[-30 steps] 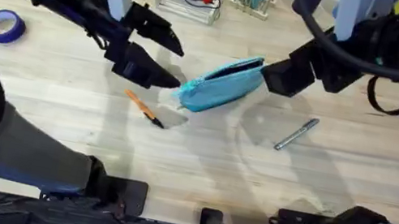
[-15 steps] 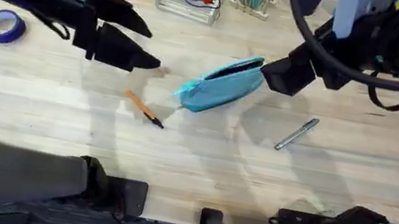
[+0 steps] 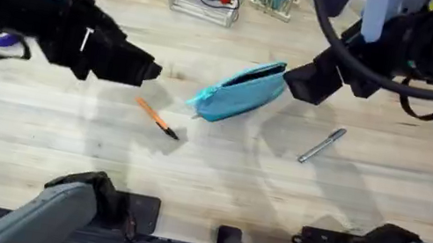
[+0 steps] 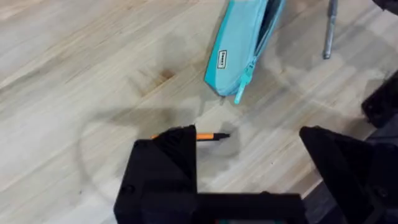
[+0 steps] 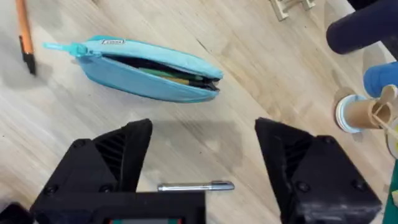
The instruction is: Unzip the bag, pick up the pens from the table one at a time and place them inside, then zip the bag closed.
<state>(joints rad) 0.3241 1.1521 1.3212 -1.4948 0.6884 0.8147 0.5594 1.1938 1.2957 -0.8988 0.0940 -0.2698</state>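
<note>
The left gripper [image 3: 150, 69] has drawn back from the light blue pencil pouch [image 3: 240, 90], jaws spread, empty. The pouch lies unzipped; orange pen [image 3: 156, 117] beside its zipper end, silver pen [image 3: 321, 145] opposite. Right gripper [image 5: 202, 155] hovers released.

The left arm reaches in from the left edge of the overhead view, a bulky black limb stretched across toward the middle, its black two-finger left gripper [image 3: 141, 68] at the leading end, tips pointing right. In its own wrist view the left gripper [image 4: 249, 162] has its two black fingers [image 4: 168, 162] spread wide apart (nothing between them). The right arm comes in from the upper right, thick and dark with cabling looped along it, ending in the black right gripper [image 3: 309, 80] angled down and to the left. Seen from its wrist, the right gripper [image 5: 205, 155] likewise stands with both black fingers [image 5: 124, 155] well parted and empty.
</note>
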